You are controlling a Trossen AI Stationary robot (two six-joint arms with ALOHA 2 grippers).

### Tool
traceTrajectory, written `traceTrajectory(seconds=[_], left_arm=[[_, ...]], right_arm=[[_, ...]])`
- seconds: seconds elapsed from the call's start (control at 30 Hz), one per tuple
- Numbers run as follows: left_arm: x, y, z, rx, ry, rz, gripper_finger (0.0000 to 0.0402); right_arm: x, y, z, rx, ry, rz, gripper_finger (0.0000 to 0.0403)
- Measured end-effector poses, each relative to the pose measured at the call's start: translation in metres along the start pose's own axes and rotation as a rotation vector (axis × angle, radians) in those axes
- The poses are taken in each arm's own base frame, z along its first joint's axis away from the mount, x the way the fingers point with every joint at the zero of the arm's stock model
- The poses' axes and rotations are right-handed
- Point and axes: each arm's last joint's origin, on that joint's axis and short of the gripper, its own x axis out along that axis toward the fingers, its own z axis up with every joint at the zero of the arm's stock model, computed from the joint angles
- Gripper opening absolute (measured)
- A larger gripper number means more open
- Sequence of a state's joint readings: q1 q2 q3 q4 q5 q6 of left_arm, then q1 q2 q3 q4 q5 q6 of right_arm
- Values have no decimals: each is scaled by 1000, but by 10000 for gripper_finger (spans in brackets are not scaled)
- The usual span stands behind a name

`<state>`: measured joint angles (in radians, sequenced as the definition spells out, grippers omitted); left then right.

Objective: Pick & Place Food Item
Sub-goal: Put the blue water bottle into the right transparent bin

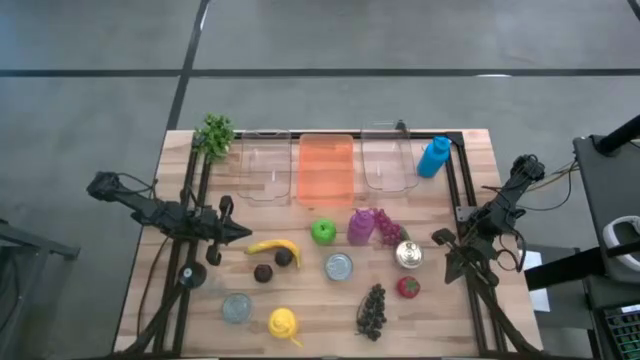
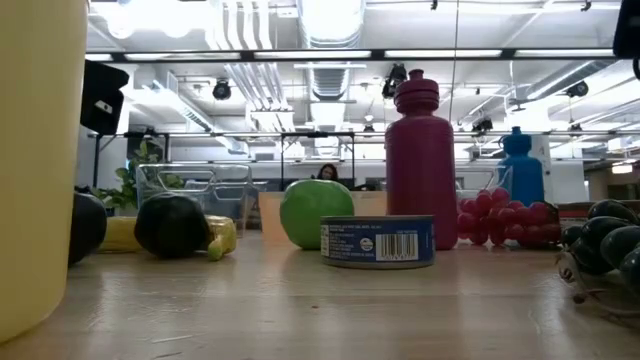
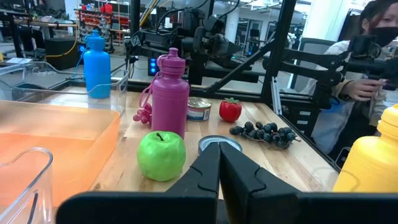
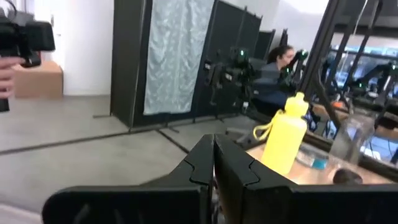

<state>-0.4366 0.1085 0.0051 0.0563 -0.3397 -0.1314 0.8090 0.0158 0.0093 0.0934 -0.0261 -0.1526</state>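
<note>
left gripper (image 1: 243,233) pressed together, hovering at surface's (image 1: 460,310) left side beside banana (image 1: 272,246) | right gripper (image 1: 438,238) pressed together, at right edge | apple (image 1: 323,232) sitting mid-surface near orange bin (image 1: 325,168)

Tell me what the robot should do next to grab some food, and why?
Probably the left gripper should open its fingers and reach toward the banana, the nearest food. Both grippers are shut and hold nothing; the right gripper waits by the table's right edge. All the food, like the green apple, lies loose on the table, and the orange bin is empty.
</note>
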Motion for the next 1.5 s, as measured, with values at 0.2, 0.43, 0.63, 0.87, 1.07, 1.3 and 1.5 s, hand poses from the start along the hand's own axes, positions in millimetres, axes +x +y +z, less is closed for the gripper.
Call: traceTrajectory(seconds=[0.2, 0.43, 0.63, 0.87, 1.07, 1.3, 1.5], left_arm=[[0, 0, 0, 0, 0, 0, 10], [0, 0, 0, 0, 0, 0, 10], [0, 0, 0, 0, 0, 0, 10], [0, 0, 0, 0, 0, 0, 10], [0, 0, 0, 0, 0, 0, 10], [0, 0, 0, 0, 0, 0, 10], [0, 0, 0, 0, 0, 0, 10]], right_arm=[[0, -2, 10, -30, -99, -19, 8], [-3, -4, 25, -57, -262, -50, 8], [-7, -7, 35, -145, -359, -131, 8], [-9, -14, 35, -187, -294, -413, 8], [-10, -17, 36, -255, -263, -505, 8], [-11, -18, 35, -205, -251, -549, 8], [-11, -19, 35, -209, -239, -578, 8]])
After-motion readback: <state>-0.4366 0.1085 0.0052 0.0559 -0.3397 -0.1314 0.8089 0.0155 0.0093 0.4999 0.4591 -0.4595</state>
